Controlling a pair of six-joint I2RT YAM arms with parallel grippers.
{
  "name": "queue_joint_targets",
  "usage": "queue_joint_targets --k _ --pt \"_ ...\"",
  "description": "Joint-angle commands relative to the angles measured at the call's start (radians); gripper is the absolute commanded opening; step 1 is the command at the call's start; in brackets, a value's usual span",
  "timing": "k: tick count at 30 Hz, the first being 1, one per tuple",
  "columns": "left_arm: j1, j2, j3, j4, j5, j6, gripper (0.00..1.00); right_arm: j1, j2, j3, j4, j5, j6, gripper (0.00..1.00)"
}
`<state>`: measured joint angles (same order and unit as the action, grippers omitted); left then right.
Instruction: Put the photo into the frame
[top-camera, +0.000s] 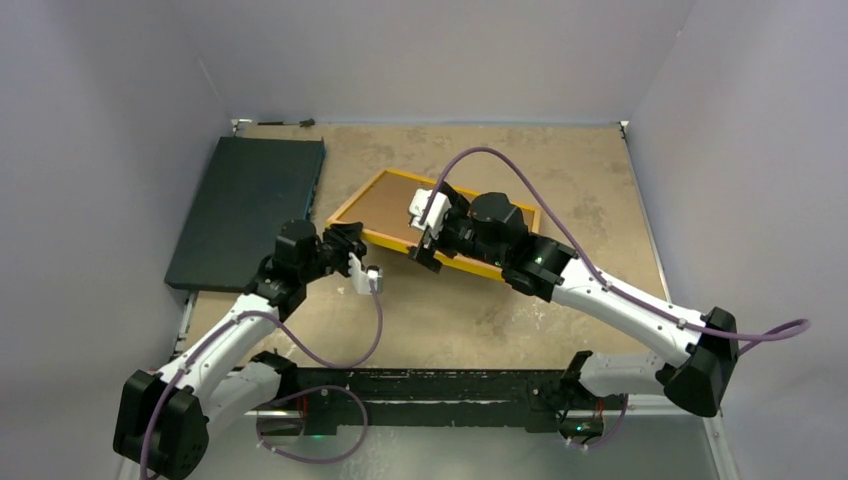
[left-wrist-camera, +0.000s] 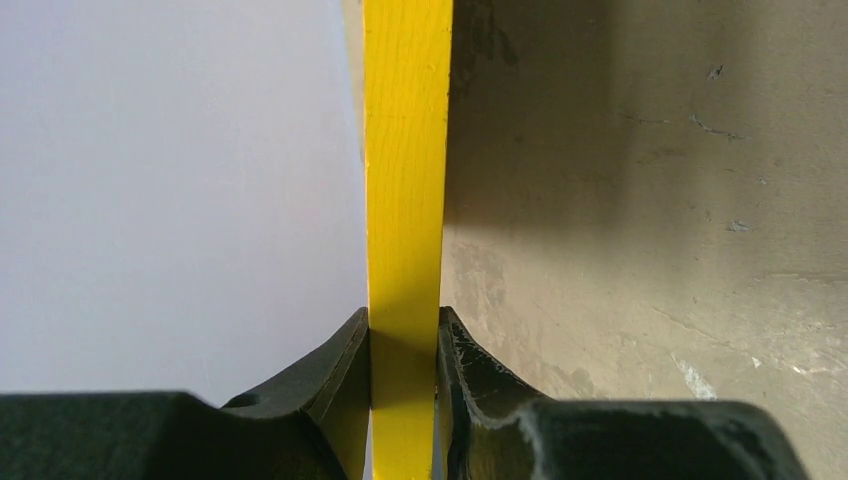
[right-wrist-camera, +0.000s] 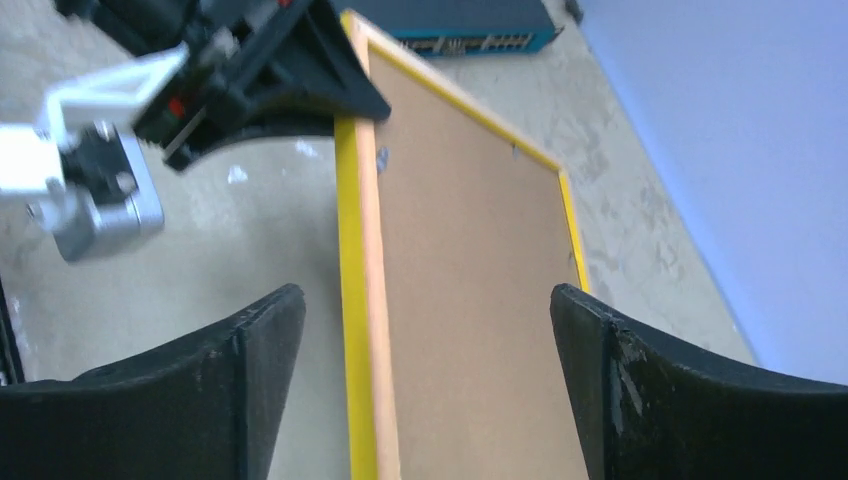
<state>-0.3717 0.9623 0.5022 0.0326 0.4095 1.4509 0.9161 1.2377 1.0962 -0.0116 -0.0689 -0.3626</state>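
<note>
Here the left tool (left-wrist-camera: 403, 335) pinches the near-left corner of the frame (top-camera: 390, 205), which is back up at the centre of the surface (top-camera: 600, 180). The right tool (right-wrist-camera: 428, 310) is spread above it. A firm, level pinch should steady it. The photo is not visible.

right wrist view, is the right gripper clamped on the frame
No, the right gripper stands wide open, its fingers spread far apart over the frame.

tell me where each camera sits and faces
Top external: above and behind the robot, looking down at the table; left arm and right arm show.
Left wrist: on the left hand, looking along the frame's yellow edge it pinches; its fingers show.
Right wrist: on the right hand, open over the frame's brown back, facing the left hand; its fingers show.
All three share the frame.
</note>
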Motion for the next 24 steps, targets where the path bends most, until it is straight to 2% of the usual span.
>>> queue_joint_targets --k 1,6,10,13,16,21,24 --pt "0.000 -0.046 0.102 -0.093 0.008 -0.072 0.06 0.007 -0.035 -0.030 -0.102 0.053 -0.123 0.99" --pt "0.001 -0.053 0.133 -0.130 0.001 -0.082 0.05 0.066 -0.053 -0.057 -0.053 0.094 -0.138 0.99" --pt "0.000 -0.039 0.190 -0.202 0.001 -0.104 0.03 0.112 0.027 -0.018 -0.128 0.158 -0.186 0.99" --pt "0.001 -0.017 0.241 -0.233 -0.001 -0.140 0.03 0.135 0.073 0.004 -0.174 0.146 -0.226 0.99" --pt "0.000 0.001 0.277 -0.264 -0.003 -0.152 0.02 0.141 0.098 0.018 -0.157 0.189 -0.233 0.98" --pt "0.001 -0.018 0.265 -0.258 -0.001 -0.135 0.01 0.141 0.154 0.028 -0.072 0.423 -0.253 0.87" --pt "0.000 -0.025 0.264 -0.261 -0.003 -0.135 0.01 0.141 0.165 0.030 -0.035 0.461 -0.267 0.82"
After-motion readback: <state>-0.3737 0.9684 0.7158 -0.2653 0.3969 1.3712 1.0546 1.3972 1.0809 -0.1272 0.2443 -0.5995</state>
